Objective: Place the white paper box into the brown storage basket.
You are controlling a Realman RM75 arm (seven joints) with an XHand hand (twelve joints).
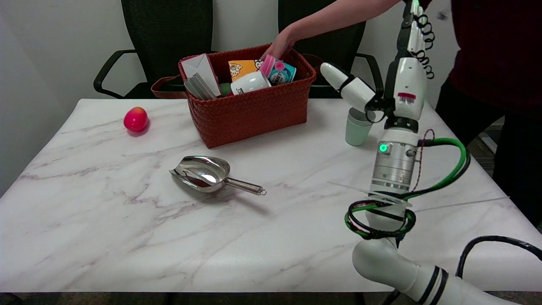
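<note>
Nearest the camera, a steel scoop [211, 173] is seen lying on the marble table [127, 220]. At right, the right hand [381, 84] is held upright above a green cup [358, 127], fingers apart, nothing grasped. Farther back, the white paper box [202, 75] is lodged in the brown storage basket [250, 110], where a person's hand [277, 46] reaches. A red apple [135, 119] is noted at left.
</note>
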